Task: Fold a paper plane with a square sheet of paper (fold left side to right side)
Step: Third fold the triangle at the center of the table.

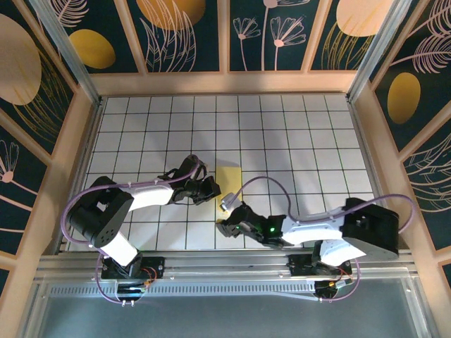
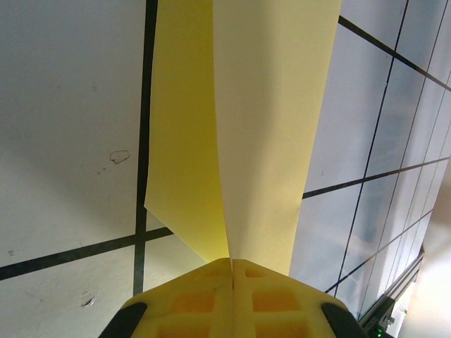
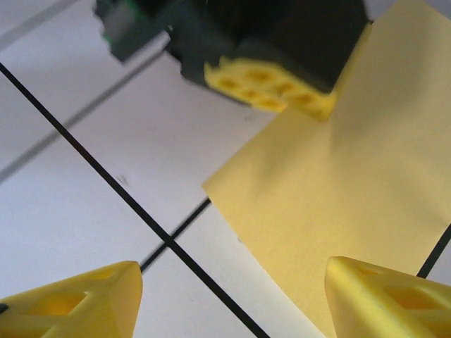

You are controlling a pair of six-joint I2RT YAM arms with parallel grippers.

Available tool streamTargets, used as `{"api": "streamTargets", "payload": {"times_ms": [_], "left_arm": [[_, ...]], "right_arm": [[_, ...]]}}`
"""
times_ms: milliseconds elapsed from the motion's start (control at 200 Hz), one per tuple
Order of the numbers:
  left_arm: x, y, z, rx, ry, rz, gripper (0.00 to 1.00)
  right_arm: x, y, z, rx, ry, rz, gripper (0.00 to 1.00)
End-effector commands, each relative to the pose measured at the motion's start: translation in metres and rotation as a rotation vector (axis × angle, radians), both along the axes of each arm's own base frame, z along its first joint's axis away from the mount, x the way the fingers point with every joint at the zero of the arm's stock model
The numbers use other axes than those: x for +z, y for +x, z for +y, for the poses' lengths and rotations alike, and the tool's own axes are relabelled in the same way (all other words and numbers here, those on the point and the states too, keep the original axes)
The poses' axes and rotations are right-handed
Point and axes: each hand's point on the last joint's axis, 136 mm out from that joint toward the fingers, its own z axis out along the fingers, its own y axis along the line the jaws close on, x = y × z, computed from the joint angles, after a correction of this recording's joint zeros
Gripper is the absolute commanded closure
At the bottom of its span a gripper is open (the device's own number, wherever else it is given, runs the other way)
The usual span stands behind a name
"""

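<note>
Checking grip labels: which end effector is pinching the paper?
The left end effector: it is shut on the edge of the paper. The right end effector stands open, holding nothing.

A white table ruled in black grid lines; a pale wooden frame borders its far and side edges, dark wall panels with golden ovals and line-drawn flowers rise beyond, and a slotted metal rail runs along its near edge

Left gripper: jaws pressed together on the near edge of the square sheet of paper. The sheet is folded double and stretches away from the gripper over the gridded worktop.
</note>
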Motion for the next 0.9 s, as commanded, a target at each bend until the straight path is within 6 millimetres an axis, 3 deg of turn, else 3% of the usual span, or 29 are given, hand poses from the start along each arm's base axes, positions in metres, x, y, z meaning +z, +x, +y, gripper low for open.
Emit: {"api": "streamTargets", "payload": {"times_ms": [0, 240, 535, 736, 896], "left_arm": [[0.007, -0.005, -0.002, 0.012, -0.012, 0.05, 1.0], [0.006, -0.005, -0.003, 0.011, -0.015, 0.054, 1.0], [0.005, -0.004, 0.0, 0.024, 0.0, 0.051, 1.0], [0.009, 0.004, 0.003, 0.044, 0.017, 0.022, 0.87], [0.019, 0.016, 0.02, 0.065, 0.038, -0.014, 0.66]], "right_arm": [[0.006, 0.02, 0.005, -0.025, -0.089, -0.168, 0.3], [0.002, 0.035, 0.018, -0.032, -0.146, -0.229, 0.31], [-0.004, 0.032, 0.018, -0.029, -0.159, -0.185, 0.73], [-0.012, 0.021, 0.011, -0.02, -0.153, -0.114, 1.0], [-0.012, 0.015, 0.011, -0.009, -0.117, -0.058, 1.0]]}}
